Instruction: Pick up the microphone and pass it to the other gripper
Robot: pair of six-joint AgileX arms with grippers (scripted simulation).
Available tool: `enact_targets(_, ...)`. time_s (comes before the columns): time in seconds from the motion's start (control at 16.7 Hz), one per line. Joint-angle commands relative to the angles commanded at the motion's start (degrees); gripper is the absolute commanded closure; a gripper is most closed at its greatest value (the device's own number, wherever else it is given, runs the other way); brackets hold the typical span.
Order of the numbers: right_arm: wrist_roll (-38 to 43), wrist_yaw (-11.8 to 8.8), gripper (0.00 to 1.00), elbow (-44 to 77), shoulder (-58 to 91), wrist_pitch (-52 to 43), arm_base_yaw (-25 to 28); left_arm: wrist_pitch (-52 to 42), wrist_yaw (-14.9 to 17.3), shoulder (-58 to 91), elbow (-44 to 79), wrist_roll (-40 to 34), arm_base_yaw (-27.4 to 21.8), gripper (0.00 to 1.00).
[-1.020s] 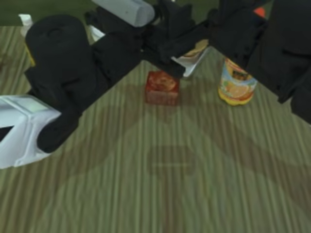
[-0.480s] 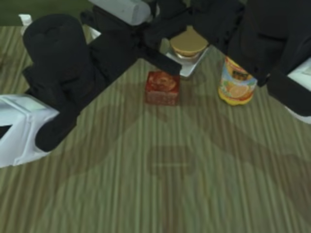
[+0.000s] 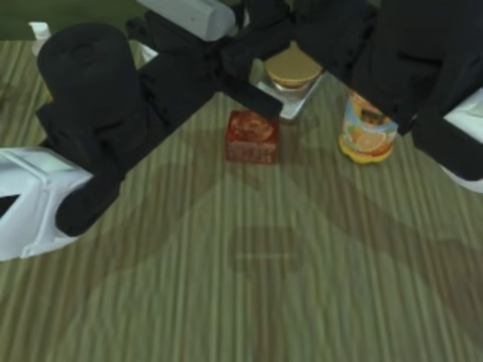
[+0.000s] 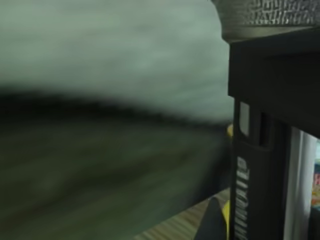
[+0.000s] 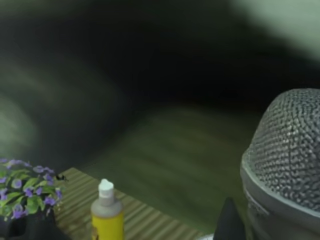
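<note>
Above the table's far edge, both arms apparently unmoved, microphone (image 5: 287, 160) between.

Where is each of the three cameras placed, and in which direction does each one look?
Top view: above the table, looking down at the red box, orange bottle and burger; both black arms meet at the far edge.
Left wrist view: on the left arm, looking sideways past a black gripper finger under the microphone.
Right wrist view: on the right arm, looking across at the yellow pump bottle and purple flowers.
Shared: both wrist views show the microphone's mesh head.
</note>
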Motion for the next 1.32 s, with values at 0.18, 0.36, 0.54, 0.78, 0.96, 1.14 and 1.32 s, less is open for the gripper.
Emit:
enact_targets(0.18, 0.0, 0.0, 0.90, 0.0, 0.0, 0.0, 0.0, 0.0, 0.0, 0.0, 0.0, 0.0, 0.0, 1.00)
enact_targets(0.36, 0.0, 0.0, 1.00, 0.0, 0.0, 0.0, 0.0, 0.0, 0.0, 0.0, 0.0, 0.0, 0.0, 1.00)
enact_targets(0.54, 0.0, 0.0, 1.00, 0.0, 0.0, 0.0, 0.0, 0.0, 0.0, 0.0, 0.0, 0.0, 0.0, 1.00)
enact_targets(0.78, 0.0, 0.0, 1.00, 0.0, 0.0, 0.0, 0.0, 0.0, 0.0, 0.0, 0.0, 0.0, 0.0, 1.00)
enact_targets(0.96, 0.0, 0.0, 1.00, 0.0, 0.0, 0.0, 0.0, 0.0, 0.0, 0.0, 0.0, 0.0, 0.0, 0.77)
enact_targets(1.14, 0.0, 0.0, 1.00, 0.0, 0.0, 0.0, 0.0, 0.0, 0.0, 0.0, 0.0, 0.0, 0.0, 0.55)
enact_targets(1.32, 0.0, 0.0, 1.00, 0.0, 0.0, 0.0, 0.0, 0.0, 0.0, 0.0, 0.0, 0.0, 0.0, 0.32)
